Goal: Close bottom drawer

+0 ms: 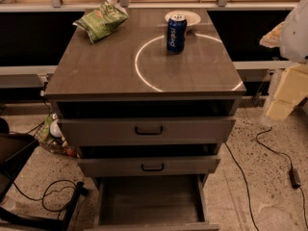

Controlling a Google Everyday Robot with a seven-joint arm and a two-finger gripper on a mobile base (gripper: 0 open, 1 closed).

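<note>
- Low in view, under the middle drawer [149, 166], the bottom drawer [149, 203] is pulled far out, grey tray showing.
- Middle drawer and top drawer [147, 130] each stick out a little.
- Cabinet top [96, 71]: blue can [176, 33] upright, white plate [191, 17] just behind it, green chip bag [101, 20] back left.
- My gripper [288, 88] is at the right edge beside the cabinet, well apart from the bottom drawer; it is open.
</note>
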